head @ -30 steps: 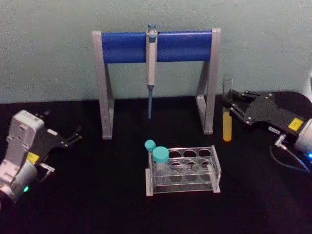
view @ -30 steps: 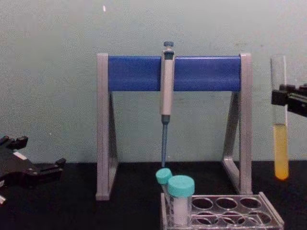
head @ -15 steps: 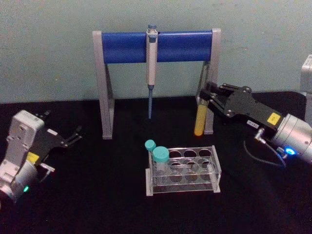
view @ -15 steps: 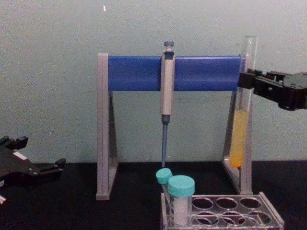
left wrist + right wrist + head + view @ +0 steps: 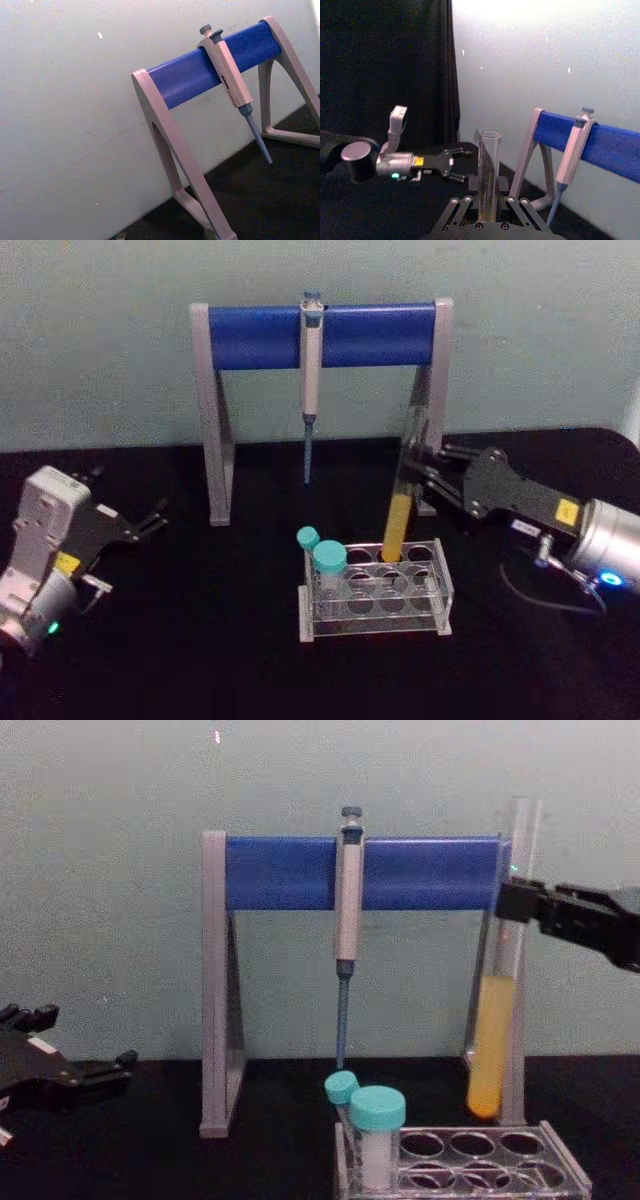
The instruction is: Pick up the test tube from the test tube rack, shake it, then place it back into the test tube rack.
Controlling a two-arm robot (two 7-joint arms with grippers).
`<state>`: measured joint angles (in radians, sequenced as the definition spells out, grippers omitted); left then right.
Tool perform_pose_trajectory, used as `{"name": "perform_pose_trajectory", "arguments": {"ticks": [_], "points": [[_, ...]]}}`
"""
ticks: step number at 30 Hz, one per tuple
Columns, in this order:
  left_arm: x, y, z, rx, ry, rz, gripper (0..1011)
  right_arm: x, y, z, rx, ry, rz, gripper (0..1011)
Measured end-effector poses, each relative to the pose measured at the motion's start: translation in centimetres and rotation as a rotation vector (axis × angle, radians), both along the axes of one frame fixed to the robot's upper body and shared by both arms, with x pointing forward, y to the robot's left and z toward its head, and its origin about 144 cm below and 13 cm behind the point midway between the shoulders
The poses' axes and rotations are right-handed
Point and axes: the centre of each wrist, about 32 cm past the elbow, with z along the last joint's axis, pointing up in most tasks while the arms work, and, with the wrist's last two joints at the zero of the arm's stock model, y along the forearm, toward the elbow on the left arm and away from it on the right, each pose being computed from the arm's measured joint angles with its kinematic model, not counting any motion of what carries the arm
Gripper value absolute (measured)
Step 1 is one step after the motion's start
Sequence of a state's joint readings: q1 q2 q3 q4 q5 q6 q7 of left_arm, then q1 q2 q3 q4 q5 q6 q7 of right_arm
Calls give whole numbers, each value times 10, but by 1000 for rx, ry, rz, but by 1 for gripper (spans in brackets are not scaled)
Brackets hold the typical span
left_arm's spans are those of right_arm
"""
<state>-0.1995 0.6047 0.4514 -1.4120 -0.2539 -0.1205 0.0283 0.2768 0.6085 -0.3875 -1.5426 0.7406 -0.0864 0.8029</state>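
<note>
- Right gripper (image 5: pixel 412 470): jaws clamped on the clear upper part of the test tube (image 5: pixel 398 525), above and just behind the test tube rack (image 5: pixel 400 618); a second ago it held the tube well to the right of the rack, and half a second ago it was already nearly as far across as now; it has since carried the tube only slightly further leftward.
- Test tube: no longer upright as it was a second ago; its open mouth now leans toward the robot's right; the yellow-orange liquid sits in its lower part; in the head view the rounded end overlaps a back-row hole of the rack, right of the teal-capped tubes (image 5: pixel 329 560); in the chest view that end hangs just above the rack's top plate, so it is judged not yet seated.
- Meaning for the task: the shake appears under way and the return to the rack has not begun; what is left is to finish the shake, bring the tube upright over the hole, lower it in and let go; while tilted, the end could catch the hole's edge.
- Left gripper (image 5: pixel 150 520): parked well to the left of the rack, unchanged; jaws apart, holding nothing.
- Pipette stand (image 5: pixel 250 337) with hanging pipette (image 5: pixel 311 370): behind the rack; untouched.
</note>
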Motion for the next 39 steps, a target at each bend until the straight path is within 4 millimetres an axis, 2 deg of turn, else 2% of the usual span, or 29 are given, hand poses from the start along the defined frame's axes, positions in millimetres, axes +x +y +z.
{"name": "perform_pose_trajectory", "arguments": {"ticks": [10, 14, 20, 24, 32, 39], "points": [[0, 0, 0, 0, 0, 0, 1001, -21, -25, 7, -67, -17, -86, 226], [0, 0, 0, 0, 0, 0, 1001, -24, -28, 13, -116, -49, -151, 226], [0, 0, 0, 0, 0, 0, 1001, -21, -20, 25, -222, -121, -248, 226], [0, 0, 0, 0, 0, 0, 1001, -15, -13, 28, -231, -146, -265, 226], [0, 0, 0, 0, 0, 0, 1001, 6, -1, 17, -135, -123, -212, 226], [0, 0, 0, 0, 0, 0, 1001, 10, 4, 10, -45, -77, -137, 226]]}}
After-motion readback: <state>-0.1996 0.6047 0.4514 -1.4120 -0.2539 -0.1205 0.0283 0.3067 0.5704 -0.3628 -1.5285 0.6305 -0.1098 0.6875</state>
